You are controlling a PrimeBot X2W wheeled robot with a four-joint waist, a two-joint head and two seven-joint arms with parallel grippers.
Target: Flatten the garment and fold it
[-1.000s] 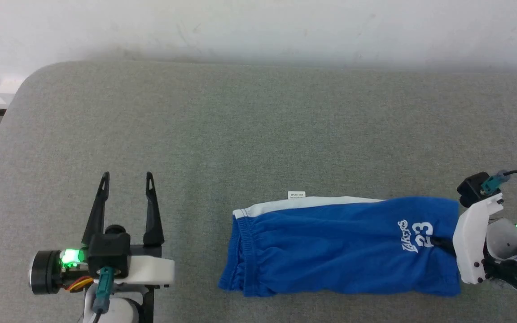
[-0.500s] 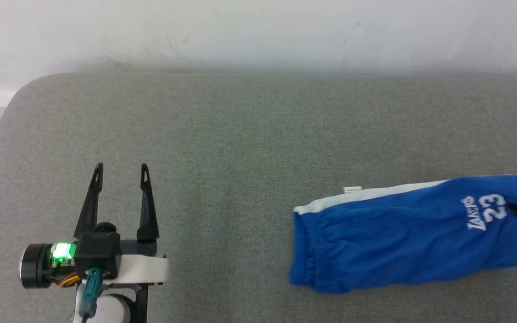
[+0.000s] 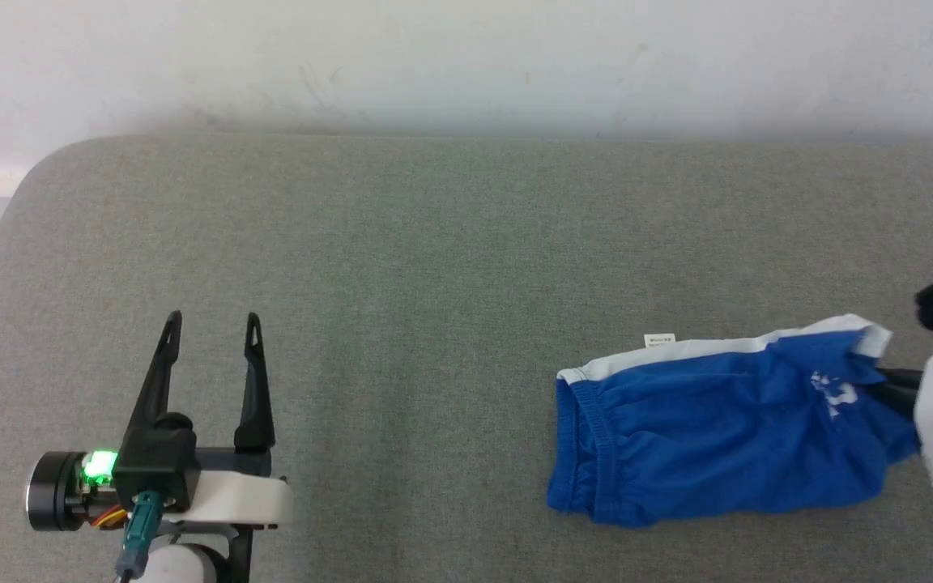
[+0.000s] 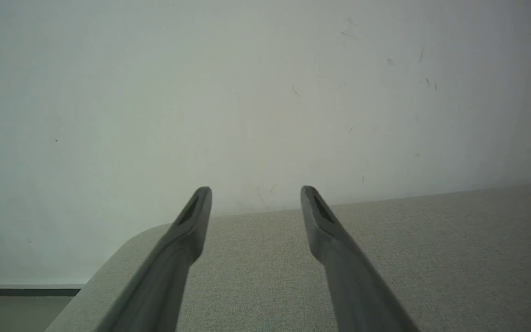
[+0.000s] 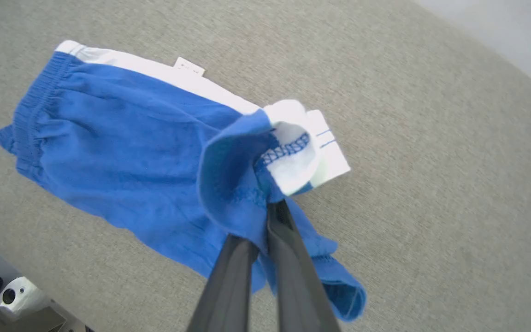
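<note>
The garment (image 3: 701, 429), blue shorts with a white side stripe, lies on the grey padded table (image 3: 434, 243) at the right, with its waistband to the left. A small white tag (image 3: 659, 340) pokes out at its far edge. My right gripper (image 3: 888, 387) is shut on the leg-hem end, which is raised and bunched so the white print is crumpled. In the right wrist view the right gripper (image 5: 270, 203) pinches the curled blue and white hem of the garment (image 5: 122, 152) above the table. My left gripper (image 3: 211, 324) stands open and holds nothing at the lower left, far from the shorts. Its fingers (image 4: 191, 216) point toward the wall.
A white wall (image 3: 466, 57) runs along the table's far edge. The table's rounded corner (image 3: 37, 170) and left edge are close to my left arm. Floor shows past that corner (image 4: 16, 309). Bare grey surface lies between the two grippers.
My right gripper has shut on the leg hem and dragged the shorts to the right, away from the left gripper. The hem end is now lifted and crumpled. The head camera shifted.
</note>
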